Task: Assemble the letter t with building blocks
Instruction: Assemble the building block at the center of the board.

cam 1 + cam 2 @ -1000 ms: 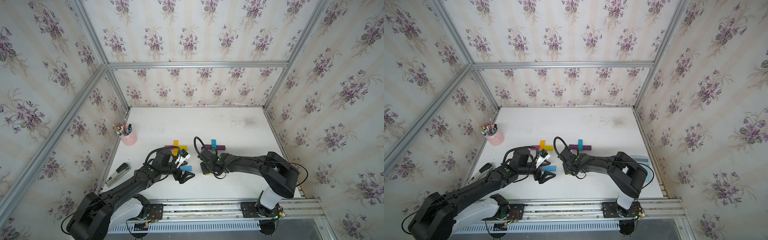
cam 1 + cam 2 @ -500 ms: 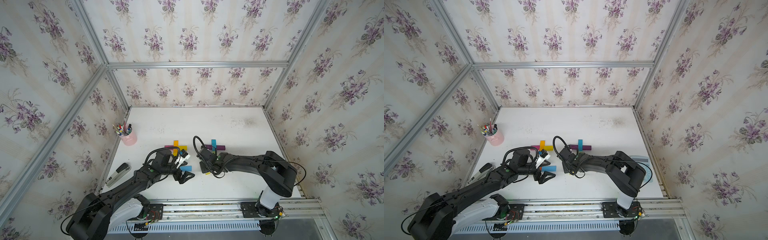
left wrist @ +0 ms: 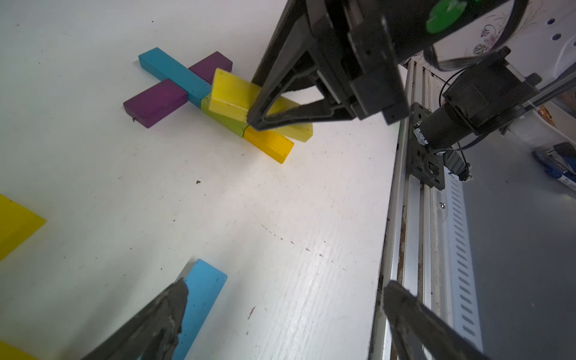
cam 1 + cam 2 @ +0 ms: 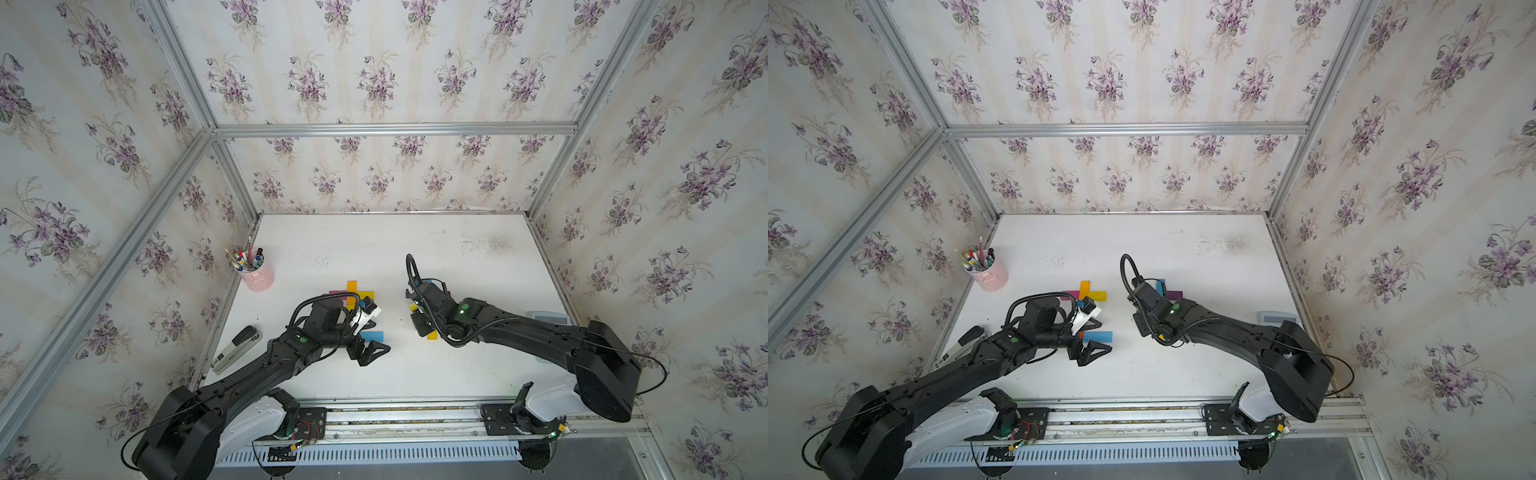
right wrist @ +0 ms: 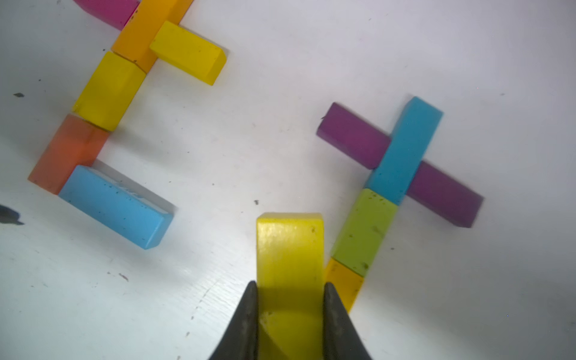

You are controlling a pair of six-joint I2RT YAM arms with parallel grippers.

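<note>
Right pincer, low, newly tight on yellow block.

Cream-striped wallpaper sprigged with purple flowers. White table, smudged grey toward two o'clock; pink cup at nine o'clock. One bright yellow block beside a row of teal block, lime block and amber block, purple blocks flanking the teal. At that row's nine o'clock: magenta block, orange block, two more yellow blocks, red-orange block, sky-blue block. Black arms, green lamps.
</note>
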